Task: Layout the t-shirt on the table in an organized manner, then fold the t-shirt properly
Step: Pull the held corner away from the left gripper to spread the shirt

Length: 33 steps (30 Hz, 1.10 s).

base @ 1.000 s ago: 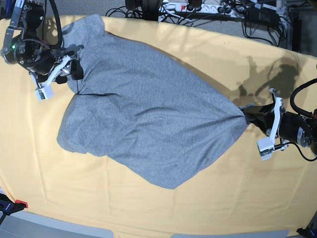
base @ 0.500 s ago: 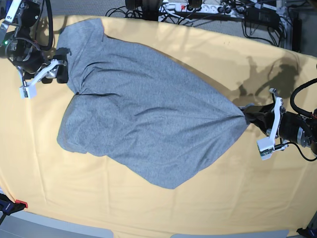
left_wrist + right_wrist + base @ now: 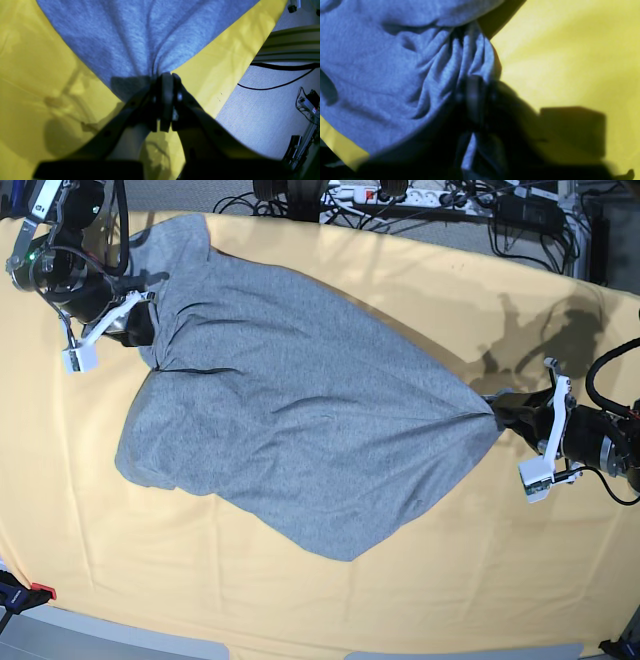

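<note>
Left wrist view: left gripper (image 3: 163, 82) pinched fully closed on a gathered corner of the t-shirt (image 3: 140, 32), cloth fanning toward frame top over the table (image 3: 30, 75). Right wrist view: right gripper (image 3: 473, 87) still closing on a bunched grey edge, frame centre. Base view: shirt lies crumpled across frame centre, plain side up, one claw at upper left, the other at right. Risk: the left bite looks shallow; a hard outward pull could slip fabric free or drag the table cloth.

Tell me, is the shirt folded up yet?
No. The t-shirt lies spread and wrinkled on the table, pinched by the left gripper, the right still closing.
</note>
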{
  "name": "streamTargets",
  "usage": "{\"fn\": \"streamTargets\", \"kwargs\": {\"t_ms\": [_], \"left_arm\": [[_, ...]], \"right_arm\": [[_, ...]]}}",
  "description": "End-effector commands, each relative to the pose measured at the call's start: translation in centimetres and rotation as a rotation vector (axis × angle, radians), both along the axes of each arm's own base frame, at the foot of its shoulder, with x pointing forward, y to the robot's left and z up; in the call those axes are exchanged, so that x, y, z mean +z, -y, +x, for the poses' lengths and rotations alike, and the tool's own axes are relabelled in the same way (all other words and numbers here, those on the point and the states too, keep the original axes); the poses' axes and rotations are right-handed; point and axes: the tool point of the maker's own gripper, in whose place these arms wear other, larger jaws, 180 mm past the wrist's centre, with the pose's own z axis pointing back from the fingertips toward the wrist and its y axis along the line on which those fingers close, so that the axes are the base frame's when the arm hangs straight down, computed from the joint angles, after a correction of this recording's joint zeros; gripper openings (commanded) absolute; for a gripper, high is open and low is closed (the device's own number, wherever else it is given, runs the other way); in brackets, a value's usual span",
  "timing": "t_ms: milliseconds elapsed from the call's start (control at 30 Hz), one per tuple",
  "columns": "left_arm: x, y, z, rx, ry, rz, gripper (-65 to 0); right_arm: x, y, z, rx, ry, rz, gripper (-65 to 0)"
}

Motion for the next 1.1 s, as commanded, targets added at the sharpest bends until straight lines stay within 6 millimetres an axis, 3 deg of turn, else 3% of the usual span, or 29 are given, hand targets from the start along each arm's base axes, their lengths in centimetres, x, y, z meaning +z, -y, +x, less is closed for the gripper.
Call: {"fn": "streamTargets", "kwargs": {"t_ms": [0, 200, 333, 500, 633, 833, 933, 1067], "left_arm": [[1.4, -0.2, 0.6, 0.005, 0.04, -0.013, -65.0], [1.4, -0.2, 0.6, 0.005, 0.04, -0.013, -65.0], [1.4, -0.2, 0.6, 0.005, 0.04, -0.013, -65.0], [1.4, -0.2, 0.6, 0.005, 0.04, -0.013, -65.0], [1.4, -0.2, 0.6, 0.005, 0.04, -0.013, -65.0], [1.4, -0.2, 0.6, 0.005, 0.04, -0.013, -65.0], [1.4, -0.2, 0.6, 0.005, 0.04, -0.013, -65.0], [1.4, -0.2, 0.6, 0.005, 0.04, -0.013, -65.0]], "right_arm": [[1.1, 0.0, 0.7, 0.018, 0.053, 0.001, -65.0], [3.7, -1.2, 1.2, 0.104, 0.141, 0.003, -65.0], [6.4, -0.3, 0.4, 0.113, 0.179, -0.115, -65.0], [10.3, 4.0, -1.5, -0.047, 0.219, -0.278, -65.0], [12.1, 7.8, -3.6, -0.213, 0.206, -0.362, -65.0], [10.2, 9.9, -7.4, -0.336, 0.063, -0.391, -65.0], [8.7, 9.2, -9.2, -0.348, -0.019, -0.352, -65.0], [7.2, 6.7, -11.5, -0.25, -0.125, -0.265, -65.0]]}}
